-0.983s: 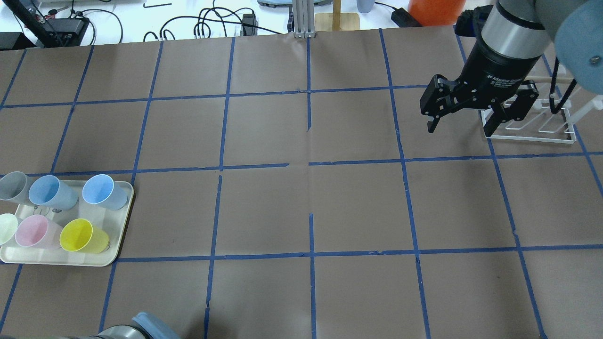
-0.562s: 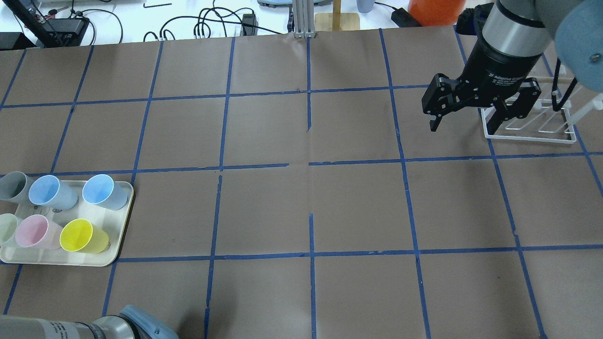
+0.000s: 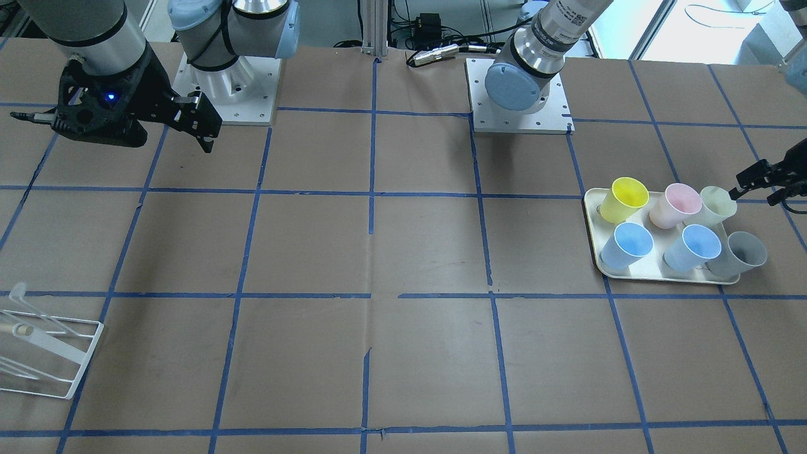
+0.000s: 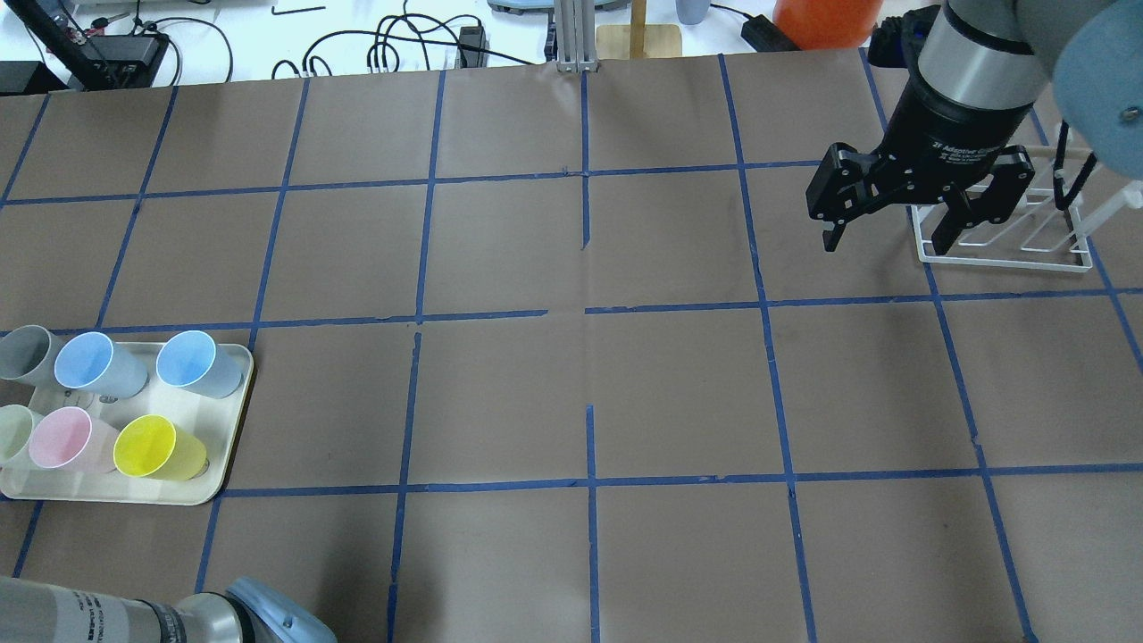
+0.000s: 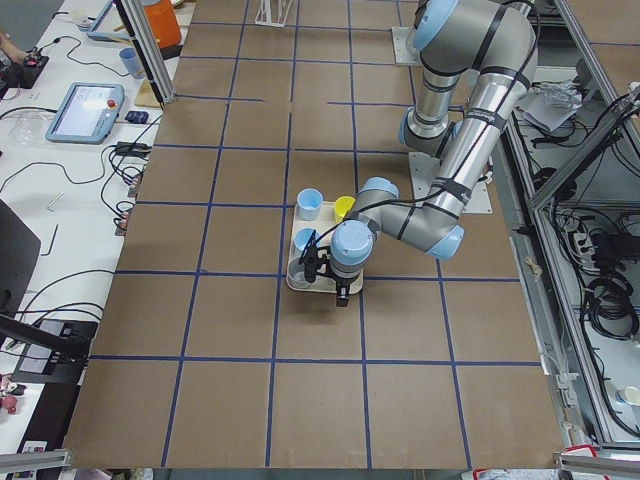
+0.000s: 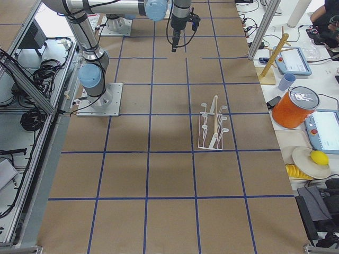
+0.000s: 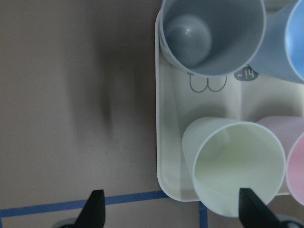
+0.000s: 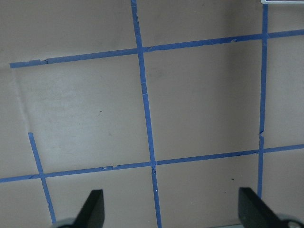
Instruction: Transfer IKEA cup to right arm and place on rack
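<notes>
Overhead exterior: right arm angled downward.

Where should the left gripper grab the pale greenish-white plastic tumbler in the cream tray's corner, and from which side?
Probably the rim, from above. The pale greenish-white plastic tumbler stands upright, mouth open, in a corner of the cream tray. A pale pink cup crowds one side and a grey cup stands near, so pinch the wall facing the tray's outer edge, one finger inside, one outside.

Cream tray of coloured cups on a brown, blue-taped table.
Grey cup sits ahead of the left gripper's jaws, pink cup just outside one jaw, blue cups and yellow cup beyond.
</notes>
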Motion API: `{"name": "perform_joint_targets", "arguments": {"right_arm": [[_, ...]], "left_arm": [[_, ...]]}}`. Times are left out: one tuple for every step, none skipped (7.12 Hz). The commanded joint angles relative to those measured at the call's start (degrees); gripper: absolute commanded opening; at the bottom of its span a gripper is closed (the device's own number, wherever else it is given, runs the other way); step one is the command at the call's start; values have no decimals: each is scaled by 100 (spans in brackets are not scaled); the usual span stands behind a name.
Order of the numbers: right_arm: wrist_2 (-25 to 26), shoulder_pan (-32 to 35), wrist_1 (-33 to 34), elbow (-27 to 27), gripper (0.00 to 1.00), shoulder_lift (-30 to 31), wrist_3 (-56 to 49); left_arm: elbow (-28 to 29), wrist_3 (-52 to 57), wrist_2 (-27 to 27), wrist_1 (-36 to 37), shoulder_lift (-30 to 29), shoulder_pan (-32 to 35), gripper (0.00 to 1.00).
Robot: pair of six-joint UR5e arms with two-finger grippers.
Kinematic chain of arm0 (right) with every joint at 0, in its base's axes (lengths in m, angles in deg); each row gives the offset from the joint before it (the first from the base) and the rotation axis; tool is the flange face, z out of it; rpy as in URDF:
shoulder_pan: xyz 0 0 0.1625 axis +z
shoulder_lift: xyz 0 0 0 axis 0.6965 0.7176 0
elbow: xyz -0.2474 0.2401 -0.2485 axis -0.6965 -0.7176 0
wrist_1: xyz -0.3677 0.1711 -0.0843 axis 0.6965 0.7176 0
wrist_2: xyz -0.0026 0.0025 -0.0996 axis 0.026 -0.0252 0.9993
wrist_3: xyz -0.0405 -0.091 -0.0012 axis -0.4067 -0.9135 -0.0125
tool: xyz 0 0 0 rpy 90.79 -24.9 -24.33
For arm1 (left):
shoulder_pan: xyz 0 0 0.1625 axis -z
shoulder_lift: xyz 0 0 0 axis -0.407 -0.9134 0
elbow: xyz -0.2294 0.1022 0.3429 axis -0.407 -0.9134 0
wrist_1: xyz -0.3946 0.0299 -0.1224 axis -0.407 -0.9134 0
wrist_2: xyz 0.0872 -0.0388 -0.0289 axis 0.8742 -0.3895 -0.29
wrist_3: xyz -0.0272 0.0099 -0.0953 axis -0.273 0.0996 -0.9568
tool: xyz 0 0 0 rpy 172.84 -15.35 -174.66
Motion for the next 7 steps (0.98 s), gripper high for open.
{"name": "perform_joint_targets", "arguments": {"right_arm": [[-25, -36, 192, -42, 100, -44, -15], [-25, -36, 211, -51, 100, -1, -6], [10, -28, 142, -51, 100, 9, -15], [-16, -2, 132, -51, 100, 35, -6], [-208, 16, 141, -68, 100, 61, -6], [-332, 16, 132, -121, 100, 70, -6], [-455, 16, 115, -95, 100, 79, -6]], "left_arm": [[1, -41, -21, 34, -182, 44, 100], [-7, -15, -12, 34, -218, 44, 100], [-7, 46, -3, 43, -253, 35, 95], [-16, 56, -3, 34, -288, 26, 93], [-16, 91, 14, 34, -289, 18, 86], [-16, 178, 23, 34, -289, 18, 60], [-16, 187, 41, 25, -297, 26, 17]]}}
